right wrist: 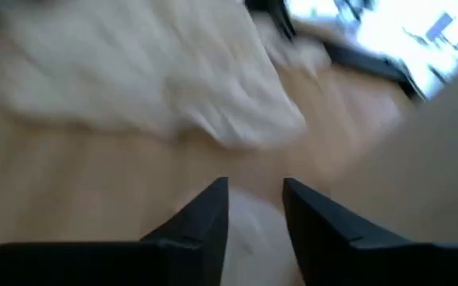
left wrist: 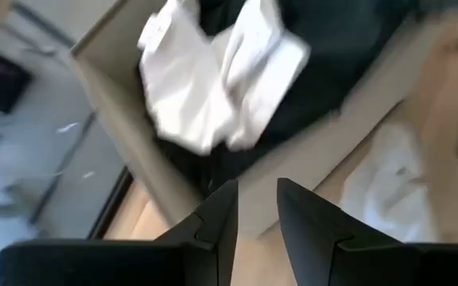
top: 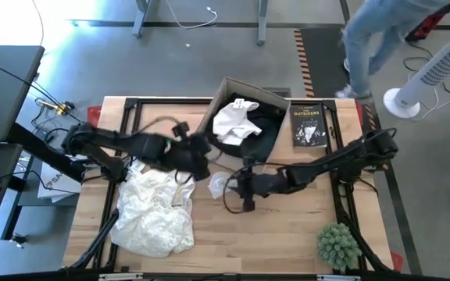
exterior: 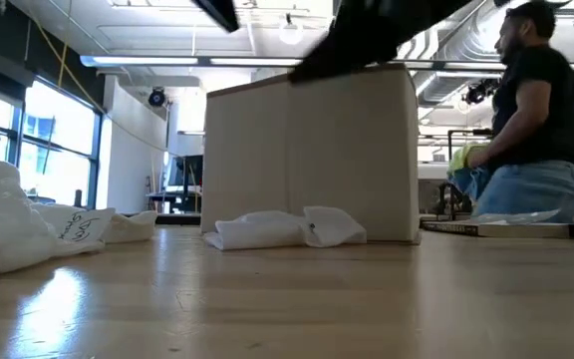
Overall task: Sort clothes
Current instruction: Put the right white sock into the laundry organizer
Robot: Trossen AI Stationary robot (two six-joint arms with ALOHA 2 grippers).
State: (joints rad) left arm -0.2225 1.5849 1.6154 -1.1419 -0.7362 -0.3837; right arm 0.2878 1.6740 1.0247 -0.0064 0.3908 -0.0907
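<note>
One small white garment (top: 219,185) lies between both end effectors.

Open lab: exposed ceiling ducts (exterior: 466,45)

Both arms are dark with black cables along them; each gripper has two black, wedge-shaped fingers (left wrist: 213,226).

**Bright room, smeared wrist views**

We see even, bright light from ceiling strips and the windows (exterior: 28,130), with a pale sheen on the table (exterior: 297,299). Shadows stay soft. Our right wrist view is heavily motion-blurred, the cream garment (right wrist: 141,71) reduced to streaks. In the left wrist view the box (left wrist: 118,135) is blurred too.
</note>
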